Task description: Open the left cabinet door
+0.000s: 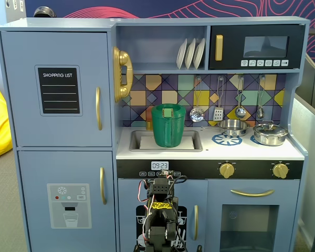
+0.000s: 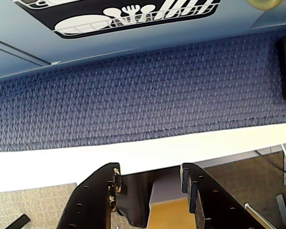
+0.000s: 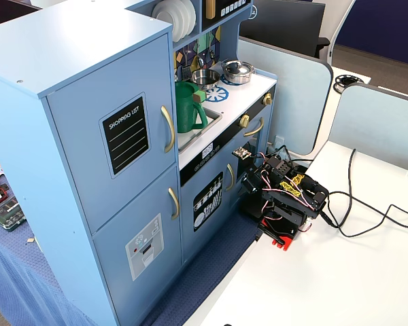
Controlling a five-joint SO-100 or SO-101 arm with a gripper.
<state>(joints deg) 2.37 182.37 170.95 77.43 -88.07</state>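
The left cabinet door is the grey-blue upper door with the black "SHOPPING LIST" panel and a curved gold handle. It is shut in both fixed views, and shows again with its handle on the kitchen's near side. My arm sits folded low in front of the kitchen's middle lower door, far below and to the right of that handle. In the wrist view my gripper is open and empty, looking down over the white table edge and blue cloth.
Below the door is the water-dispenser door. The middle lower door's short gold handle stands right of the arm. A green pitcher sits in the sink, beside a gold phone. Cables trail across the white table.
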